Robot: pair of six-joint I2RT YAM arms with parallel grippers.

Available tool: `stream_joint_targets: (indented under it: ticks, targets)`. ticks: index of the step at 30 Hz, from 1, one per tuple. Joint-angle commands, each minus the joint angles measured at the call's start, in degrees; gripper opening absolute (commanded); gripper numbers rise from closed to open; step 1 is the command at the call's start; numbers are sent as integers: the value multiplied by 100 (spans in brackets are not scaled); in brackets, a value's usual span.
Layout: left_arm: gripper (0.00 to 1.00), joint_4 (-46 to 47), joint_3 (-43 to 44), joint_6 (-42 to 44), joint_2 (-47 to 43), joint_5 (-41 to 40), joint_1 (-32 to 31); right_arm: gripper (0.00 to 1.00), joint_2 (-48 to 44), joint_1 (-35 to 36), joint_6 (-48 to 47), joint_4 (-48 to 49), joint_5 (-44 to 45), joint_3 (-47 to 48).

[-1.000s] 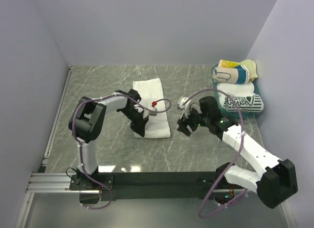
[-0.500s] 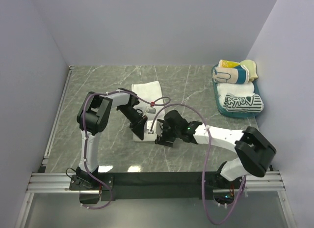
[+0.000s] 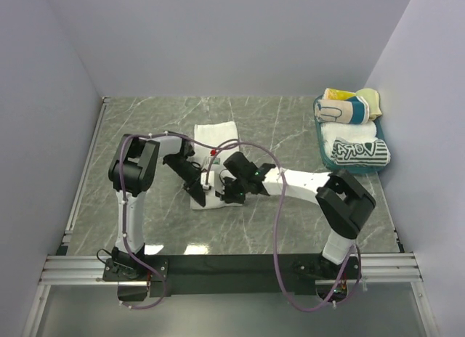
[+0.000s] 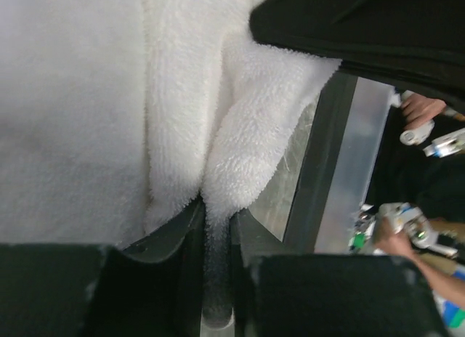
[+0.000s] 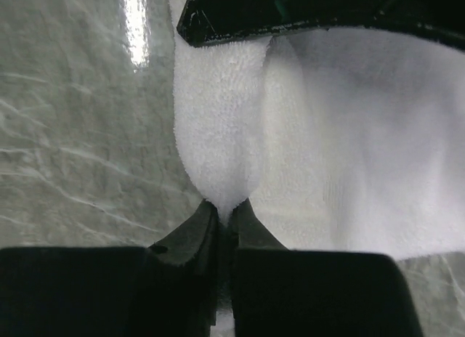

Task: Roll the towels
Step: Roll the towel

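1. White towel [image 3: 218, 132]: plush terry, rectangular, lay mid-table [image 3: 290, 126]; near edge puckered.
2. Left gripper [image 4: 216, 219]: clamped on a towel fold.
3. Right gripper [image 5: 225, 206]: pinched the neighbouring corner.
4. Overhead view only: rolled towels [image 3: 354, 149] sat in teal tray [image 3: 320, 144], far right.

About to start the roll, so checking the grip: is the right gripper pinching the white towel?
Yes, the right gripper is shut on a pinched-up fold of the white towel, as its wrist view shows.
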Motion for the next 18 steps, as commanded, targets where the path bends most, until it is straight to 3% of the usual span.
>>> stream_joint_targets:
  ticks: [1, 7, 12, 15, 16, 18]
  targets:
    - [23, 858, -282, -226, 41, -689, 413, 0, 355, -227, 287, -835, -913, 707]
    - [25, 1175, -774, -455, -205, -803, 985, 0, 1111, -403, 464, -1408, -1371, 1525]
    - [25, 1263, -1011, -640, -319, -724, 1381, 0, 1550, -403, 613, -1242, -1354, 1903]
    - [32, 1281, -1064, -719, -460, -654, 1671, 0, 1761, -394, 780, -1233, -1424, 2043]
    - [42, 1255, -1064, -728, -530, -601, 1820, 0, 1788, -403, 850, -1250, -1511, 2061]
    - [45, 1124, -977, -693, -592, -417, 1918, 0, 1850, -403, 904, -1250, -1582, 2018]
